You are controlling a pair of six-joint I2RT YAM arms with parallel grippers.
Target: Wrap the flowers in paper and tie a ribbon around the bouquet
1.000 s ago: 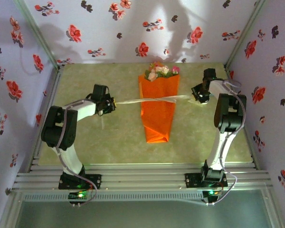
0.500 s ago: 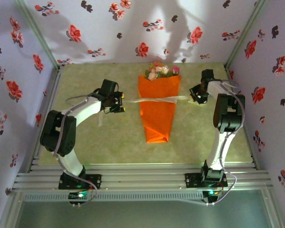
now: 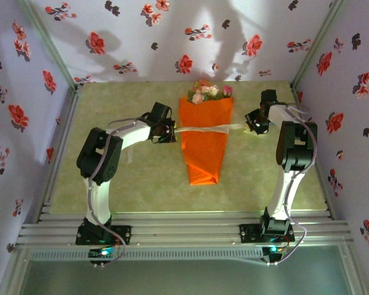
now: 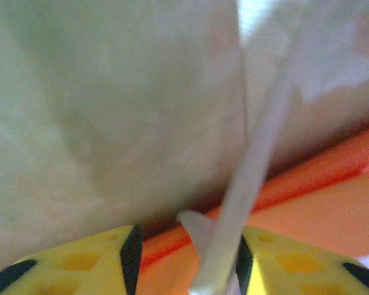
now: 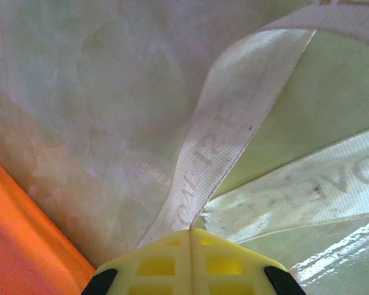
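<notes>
The bouquet (image 3: 203, 153) lies on the green table as an orange paper cone, its flowers (image 3: 206, 91) at the far, wide end. A pale ribbon (image 3: 203, 129) crosses the cone. My left gripper (image 3: 174, 133) is at the cone's left edge. In the left wrist view its jaws (image 4: 187, 246) stand apart, with the ribbon (image 4: 258, 166) running between them close to the right finger, over the orange paper (image 4: 307, 215). My right gripper (image 3: 253, 125) is to the right of the cone. Its yellow fingers (image 5: 190, 232) are pressed together on the ribbon (image 5: 215, 141).
Floral wallpaper walls (image 3: 24, 92) close in the table (image 3: 135, 178) at the left, back and right. An aluminium rail (image 3: 184, 230) runs along the near edge by the arm bases. A loose ribbon length (image 5: 307, 190) lies on the table by the right gripper.
My left gripper has let go of the taut ribbon end and travelled right to the cone's left edge. The right gripper has stayed shut on the ribbon, almost unmoved.
</notes>
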